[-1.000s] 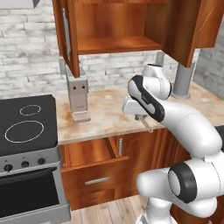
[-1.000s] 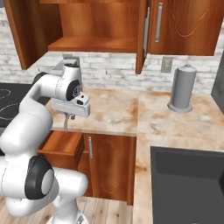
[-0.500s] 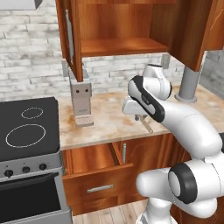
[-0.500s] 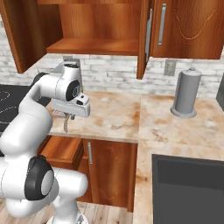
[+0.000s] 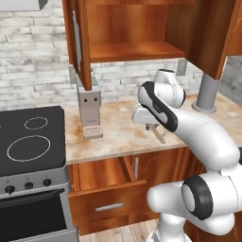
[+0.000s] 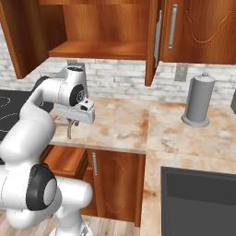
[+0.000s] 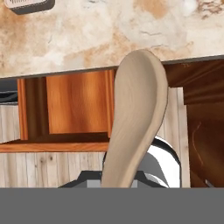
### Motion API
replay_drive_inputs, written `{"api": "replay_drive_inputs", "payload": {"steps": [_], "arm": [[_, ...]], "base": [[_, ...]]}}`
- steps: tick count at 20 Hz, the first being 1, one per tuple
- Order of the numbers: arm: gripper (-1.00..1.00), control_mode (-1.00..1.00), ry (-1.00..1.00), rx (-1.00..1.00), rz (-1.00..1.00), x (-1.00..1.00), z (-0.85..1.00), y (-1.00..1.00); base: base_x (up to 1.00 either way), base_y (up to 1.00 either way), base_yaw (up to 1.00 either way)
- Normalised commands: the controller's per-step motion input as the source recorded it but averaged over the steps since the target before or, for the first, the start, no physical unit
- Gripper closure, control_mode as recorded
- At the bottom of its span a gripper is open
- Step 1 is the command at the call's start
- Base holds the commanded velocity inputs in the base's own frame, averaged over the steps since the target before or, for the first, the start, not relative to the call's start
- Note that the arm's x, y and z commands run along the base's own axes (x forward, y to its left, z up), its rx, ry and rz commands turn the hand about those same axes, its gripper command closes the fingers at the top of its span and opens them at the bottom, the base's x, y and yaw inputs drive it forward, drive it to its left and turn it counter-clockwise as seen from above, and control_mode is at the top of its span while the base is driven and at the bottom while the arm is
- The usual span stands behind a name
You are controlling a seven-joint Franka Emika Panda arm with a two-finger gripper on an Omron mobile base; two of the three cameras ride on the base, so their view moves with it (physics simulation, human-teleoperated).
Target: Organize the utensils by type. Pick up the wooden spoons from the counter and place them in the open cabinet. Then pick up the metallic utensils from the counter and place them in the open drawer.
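The spoon (image 7: 136, 118) is pale, smooth wood with a broad oval bowl that narrows into a flat handle. In the hand view its bowl reaches up across the front edge of the surface (image 7: 109, 35), and its handle runs down toward the bottom of the picture, so its long axis lies across the line of the jaws. In the left base view the spoon (image 5: 159, 135) hangs from the gripper (image 5: 152, 126), its free end slanting down and a little to the right, above the front part of the marbled surface. In the right base view the spoon (image 6: 69, 130) drops nearly straight down from the gripper (image 6: 71, 120), just in front of the surface's edge.

The jaws are nearly closed and clamp the spoon at its handle end, with the bowl end free.

Below the spoon, the open drawer (image 5: 101, 177) stands pulled out from under the surface. Above, the open cabinet (image 5: 137, 49) shows a bare wooden shelf.
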Motion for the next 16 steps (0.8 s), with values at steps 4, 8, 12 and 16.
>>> {"api": "replay_drive_inputs", "payload": {"steps": [4, 8, 12, 16], "arm": [[1.00, 1.00, 0.00, 0.00, 0.00, 0.00, 0.00, 0.00], [1.00, 1.00, 0.00, 0.00, 0.00, 0.00, 0.00, 0.00], [1.00, 1.00, 0.00, 0.00, 0.00, 0.00, 0.00, 0.00], [1.00, 1.00, 0.00, 0.00, 0.00, 0.00, 0.00, 0.00]], "base": [[0.26, -0.12, 0.00], [0.28, -0.11, 0.00], [0.30, -0.10, 0.00], [0.22, -0.08, 0.00]]}}
